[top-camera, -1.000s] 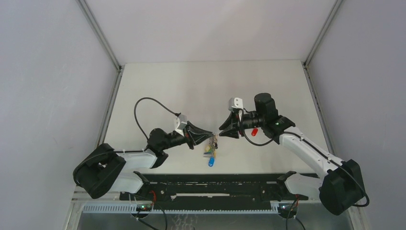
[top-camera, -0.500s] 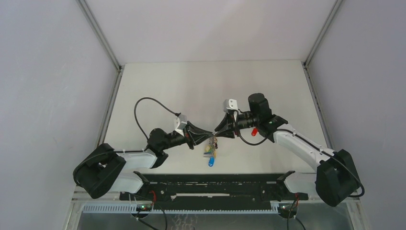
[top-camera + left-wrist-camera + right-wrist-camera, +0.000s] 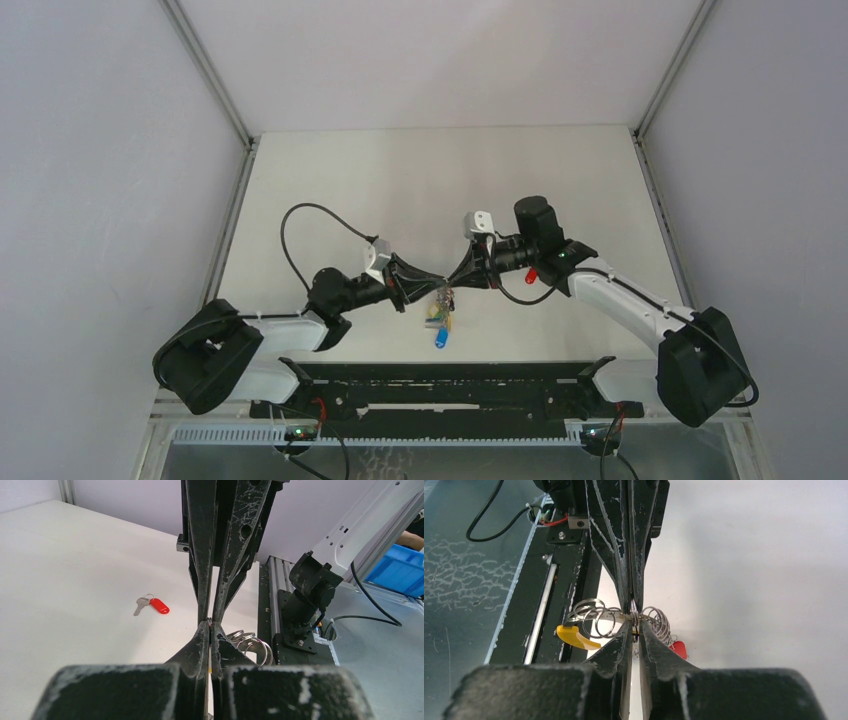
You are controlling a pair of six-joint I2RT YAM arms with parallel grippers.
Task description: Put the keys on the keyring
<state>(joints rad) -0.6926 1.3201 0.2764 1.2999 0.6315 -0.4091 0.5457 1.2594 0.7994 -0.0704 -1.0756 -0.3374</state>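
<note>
Since our left end effector (image 3: 209, 630) and right end effector (image 3: 635, 630) both clench the keyring (image 3: 596, 615), we should spread its coil gently. Next comes the red key (image 3: 159, 606) on the bench (image 3: 75, 570).

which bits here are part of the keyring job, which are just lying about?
Job:
- keyring with its bunch of keys, pinched between left gripper and right gripper
- red key, loose on the table

Lying about:
- blue bin, off the table
- black rail at the near edge
</note>
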